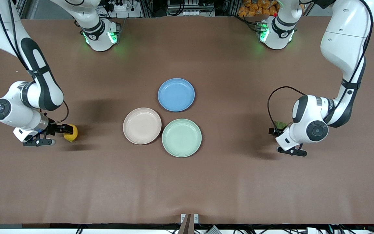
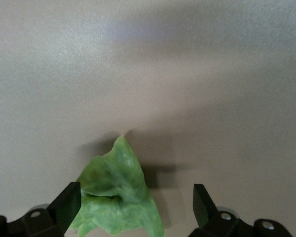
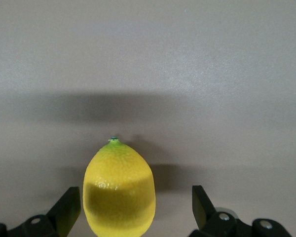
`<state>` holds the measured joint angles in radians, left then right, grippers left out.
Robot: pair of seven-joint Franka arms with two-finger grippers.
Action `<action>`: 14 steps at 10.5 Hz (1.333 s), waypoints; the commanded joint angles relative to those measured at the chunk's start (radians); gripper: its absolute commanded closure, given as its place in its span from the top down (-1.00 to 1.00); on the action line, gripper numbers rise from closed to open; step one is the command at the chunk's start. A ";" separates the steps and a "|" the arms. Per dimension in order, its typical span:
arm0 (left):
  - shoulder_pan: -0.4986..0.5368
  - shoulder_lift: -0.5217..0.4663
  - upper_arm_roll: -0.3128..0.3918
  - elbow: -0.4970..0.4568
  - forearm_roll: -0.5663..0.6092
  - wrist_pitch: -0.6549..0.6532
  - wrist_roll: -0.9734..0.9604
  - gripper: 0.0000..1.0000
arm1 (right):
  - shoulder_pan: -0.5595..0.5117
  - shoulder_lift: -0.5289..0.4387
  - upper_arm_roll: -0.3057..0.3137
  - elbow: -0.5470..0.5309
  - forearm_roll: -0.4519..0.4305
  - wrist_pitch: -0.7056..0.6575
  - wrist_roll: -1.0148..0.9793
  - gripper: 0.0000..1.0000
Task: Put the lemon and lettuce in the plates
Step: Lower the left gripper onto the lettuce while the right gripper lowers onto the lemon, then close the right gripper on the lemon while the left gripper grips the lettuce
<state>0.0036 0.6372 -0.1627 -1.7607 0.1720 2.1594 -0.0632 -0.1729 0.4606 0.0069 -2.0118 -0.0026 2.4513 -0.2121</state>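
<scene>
The yellow lemon (image 1: 70,133) lies on the brown table at the right arm's end. My right gripper (image 1: 58,135) is low at it, open, with the lemon (image 3: 119,192) between its fingers, closer to one finger; the right gripper (image 3: 135,197) does not clamp it. The green wrinkly lettuce (image 1: 281,124) lies at the left arm's end, partly hidden under the left wrist. My left gripper (image 1: 280,139) is open and low around the lettuce (image 2: 116,187), which also shows between the left gripper's (image 2: 135,195) fingers. The beige-pink plate (image 1: 142,125) and mint green plate (image 1: 181,137) sit empty mid-table.
An empty blue plate (image 1: 176,94) sits just farther from the front camera than the two pale plates, touching distance from both. Bare brown table (image 1: 232,182) lies between each gripper and the plates.
</scene>
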 commanded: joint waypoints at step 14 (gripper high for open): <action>0.004 -0.004 0.017 -0.043 0.034 0.005 -0.029 1.00 | -0.010 0.099 0.013 -0.054 0.015 0.213 -0.015 0.80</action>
<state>0.0057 0.6436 -0.1447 -1.7920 0.1739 2.1593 -0.0634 -0.1728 0.5586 0.0097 -2.0223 -0.0026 2.5892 -0.2122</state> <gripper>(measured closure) 0.000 0.044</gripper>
